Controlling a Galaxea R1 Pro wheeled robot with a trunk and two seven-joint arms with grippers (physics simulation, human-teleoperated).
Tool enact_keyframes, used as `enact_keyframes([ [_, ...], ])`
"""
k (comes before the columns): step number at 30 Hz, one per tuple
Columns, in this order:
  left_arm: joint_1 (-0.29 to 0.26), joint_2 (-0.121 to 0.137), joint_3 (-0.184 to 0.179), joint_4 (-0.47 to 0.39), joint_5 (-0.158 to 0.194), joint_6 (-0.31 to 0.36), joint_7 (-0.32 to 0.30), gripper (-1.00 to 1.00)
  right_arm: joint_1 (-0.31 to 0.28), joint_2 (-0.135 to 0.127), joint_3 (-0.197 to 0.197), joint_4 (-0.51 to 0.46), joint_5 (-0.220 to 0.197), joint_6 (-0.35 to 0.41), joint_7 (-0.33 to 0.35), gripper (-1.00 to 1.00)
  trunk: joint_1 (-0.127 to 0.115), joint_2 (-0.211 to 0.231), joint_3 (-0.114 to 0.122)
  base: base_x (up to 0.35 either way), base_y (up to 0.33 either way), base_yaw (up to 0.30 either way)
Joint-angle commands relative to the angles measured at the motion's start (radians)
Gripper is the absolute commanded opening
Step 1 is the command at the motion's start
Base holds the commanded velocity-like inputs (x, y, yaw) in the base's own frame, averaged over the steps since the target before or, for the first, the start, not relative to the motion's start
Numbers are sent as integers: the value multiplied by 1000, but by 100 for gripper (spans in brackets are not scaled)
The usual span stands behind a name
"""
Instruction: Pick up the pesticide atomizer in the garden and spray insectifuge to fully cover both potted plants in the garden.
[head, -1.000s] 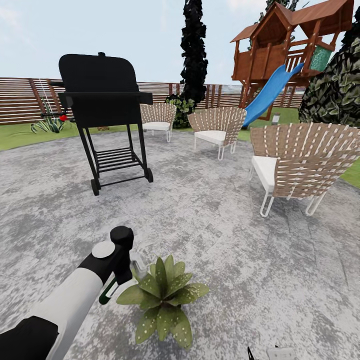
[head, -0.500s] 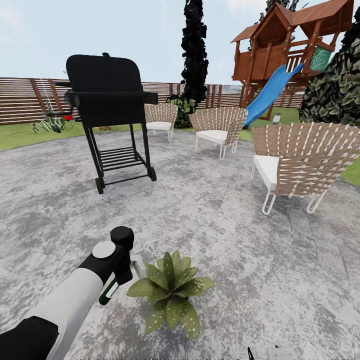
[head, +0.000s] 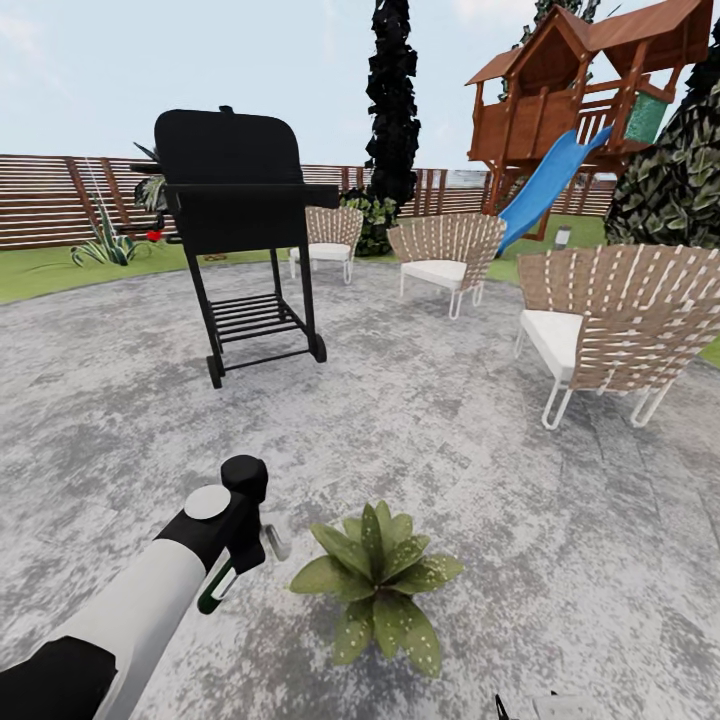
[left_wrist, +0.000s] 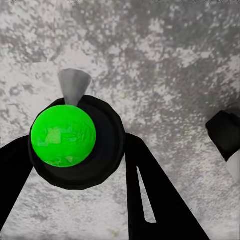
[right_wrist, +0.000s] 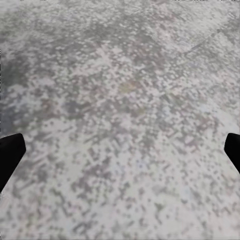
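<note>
My left jaws (head: 243, 548) clamp the atomizer (left_wrist: 63, 136) beside the speckled plant (head: 380, 588), pot hidden; right jaws (right_wrist: 120, 150) wide over patio (head: 480, 420)

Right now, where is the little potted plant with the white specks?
In the head view, the potted plant sits low and central on the stone patio, just right of the left claw, with the black grill farther behind.
</note>
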Motion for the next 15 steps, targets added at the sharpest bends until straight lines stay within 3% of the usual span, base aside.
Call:
enact_keyframes([
  [1,0,0,-1,-2,-9,10,-9,-100,-1,0,-6,1,11,-3,-3,100,0,0,-1,16,20,0],
  [4,0,-4,-1,-7,-8,10,-9,-100,-1,0,-6,1,11,-3,-3,100,0,0,-1,70,7,0],
  [10,0,-8,-3,-7,-9,11,-9,-100,-1,0,-6,1,11,-3,-3,100,0,0,-1,289,1,0],
  [15,2,-9,-4,-2,-8,10,-9,-100,-1,0,-6,1,11,-4,-3,100,0,0,-1,56,0,0],
])
